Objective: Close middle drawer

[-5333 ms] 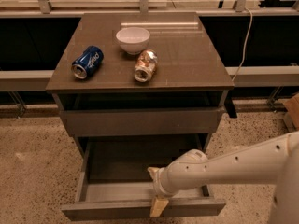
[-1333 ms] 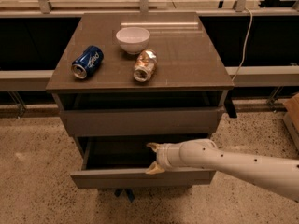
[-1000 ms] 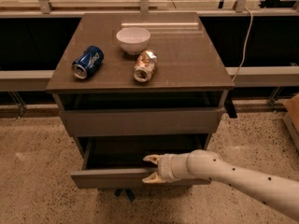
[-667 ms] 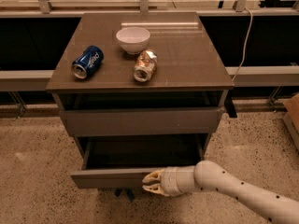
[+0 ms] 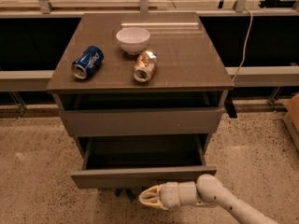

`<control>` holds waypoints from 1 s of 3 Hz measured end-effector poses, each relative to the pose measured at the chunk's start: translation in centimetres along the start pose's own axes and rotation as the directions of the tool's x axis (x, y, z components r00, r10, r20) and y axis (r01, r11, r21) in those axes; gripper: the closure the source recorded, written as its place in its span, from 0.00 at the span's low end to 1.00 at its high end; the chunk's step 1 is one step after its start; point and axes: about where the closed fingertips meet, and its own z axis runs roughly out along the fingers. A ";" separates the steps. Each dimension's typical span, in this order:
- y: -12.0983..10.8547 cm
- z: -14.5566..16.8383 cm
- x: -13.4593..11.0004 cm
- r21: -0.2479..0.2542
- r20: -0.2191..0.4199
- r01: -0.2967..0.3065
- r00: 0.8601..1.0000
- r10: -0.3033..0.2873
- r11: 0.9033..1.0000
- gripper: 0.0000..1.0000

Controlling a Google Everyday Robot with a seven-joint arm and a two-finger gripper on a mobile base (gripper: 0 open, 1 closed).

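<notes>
The middle drawer (image 5: 140, 176) is the wide shallow grey-brown one with a slim flat front. It stands partly open, pulled out a short way from the cabinet (image 5: 140, 120), and its dark inside shows. My gripper (image 5: 147, 197) is low in front of the cabinet, just below and in front of the drawer's front panel, pointing left. Its pale fingers are together and hold nothing. It does not touch the panel. My white arm (image 5: 219, 202) runs off to the lower right.
On the cabinet top lie a blue can (image 5: 87, 62) on its side, a white bowl (image 5: 133, 39) and a crushed can (image 5: 144, 66). A taller drawer front (image 5: 140, 121) sits above the open drawer. A dark shelf runs behind; speckled floor surrounds the cabinet.
The drawer has gone from far out to only partly open. Over the last second my gripper has dropped from the drawer's front edge to below the front panel.
</notes>
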 end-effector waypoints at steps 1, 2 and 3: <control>0.9 3.4 1.5 -0.009 0.144 -0.061 0.988 0.061 0.998 1.00; 0.7 3.7 1.6 -0.010 0.148 -0.062 0.987 0.063 0.998 1.00; -1.1 4.8 2.2 0.041 0.191 -0.025 0.981 0.017 0.999 1.00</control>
